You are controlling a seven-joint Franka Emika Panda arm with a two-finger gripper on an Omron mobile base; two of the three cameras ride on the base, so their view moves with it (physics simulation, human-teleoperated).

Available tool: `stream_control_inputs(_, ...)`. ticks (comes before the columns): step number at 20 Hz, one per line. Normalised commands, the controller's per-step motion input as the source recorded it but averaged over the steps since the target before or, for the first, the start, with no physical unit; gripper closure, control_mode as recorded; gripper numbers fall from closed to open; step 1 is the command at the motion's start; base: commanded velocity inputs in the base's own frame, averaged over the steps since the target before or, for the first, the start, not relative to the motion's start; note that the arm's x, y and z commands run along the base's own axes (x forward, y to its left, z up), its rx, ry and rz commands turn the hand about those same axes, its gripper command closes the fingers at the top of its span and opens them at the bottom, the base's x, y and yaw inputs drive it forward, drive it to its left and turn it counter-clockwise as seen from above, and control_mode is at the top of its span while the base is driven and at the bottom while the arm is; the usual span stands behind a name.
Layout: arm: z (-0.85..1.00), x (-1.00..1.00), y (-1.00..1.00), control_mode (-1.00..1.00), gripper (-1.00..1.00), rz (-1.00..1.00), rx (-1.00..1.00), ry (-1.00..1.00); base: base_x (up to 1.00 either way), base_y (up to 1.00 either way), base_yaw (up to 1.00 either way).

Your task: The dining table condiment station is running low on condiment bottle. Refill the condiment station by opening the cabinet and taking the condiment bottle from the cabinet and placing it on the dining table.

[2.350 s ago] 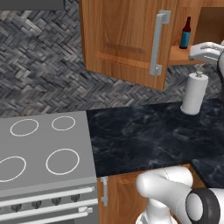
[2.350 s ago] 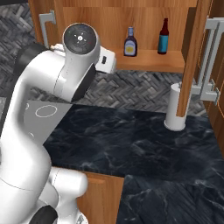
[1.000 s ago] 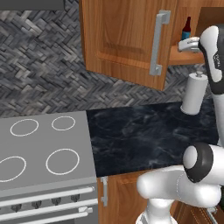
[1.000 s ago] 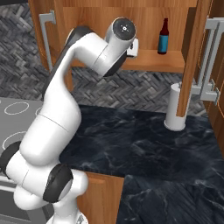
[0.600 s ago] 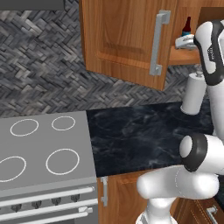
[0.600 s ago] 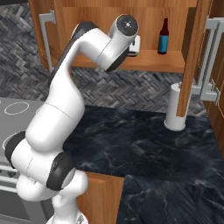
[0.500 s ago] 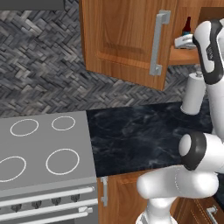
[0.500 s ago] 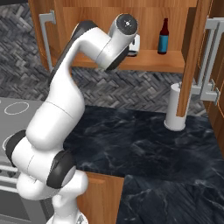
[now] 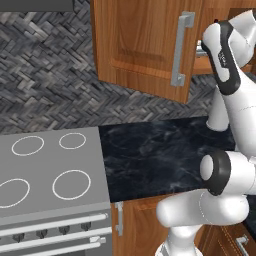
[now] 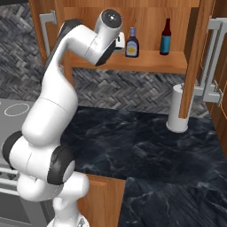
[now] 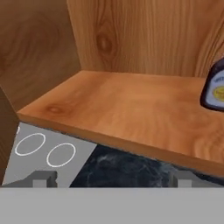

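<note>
While open-jawed, claw (image 11: 112, 177) left of condiment bottle (image 10: 131, 43)

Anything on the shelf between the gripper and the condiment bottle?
No: in the hand view, bare shelf separates the open gripper from the condiment bottle.

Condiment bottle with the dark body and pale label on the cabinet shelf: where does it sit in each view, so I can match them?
Right base view: the condiment bottle is at the upper middle, upright on the cabinet shelf.
Hand view: at the right edge, partly cut off, standing on the shelf.
Left base view: cannot tell; the arm stands in front of the shelf at the upper right.
Shared landmark: the shelf.
</note>
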Motion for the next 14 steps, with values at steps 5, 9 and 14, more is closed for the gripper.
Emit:
stream_control_inputs(5,-0.10,0.03,0.73,-1.00,-1.00,0.17,0.00,0.11,0.00,0.00,0.00)
stream_control_inputs(9,-0.06,-0.09,0.70,-1.00,-1.00,0.27,0.00,0.16,0.00,0.00,0.00)
stream_control_inputs(14,-0.01,-0.49,0.80,-1.00,-1.00,0.38,0.00,0.14,0.00,0.00,0.00)
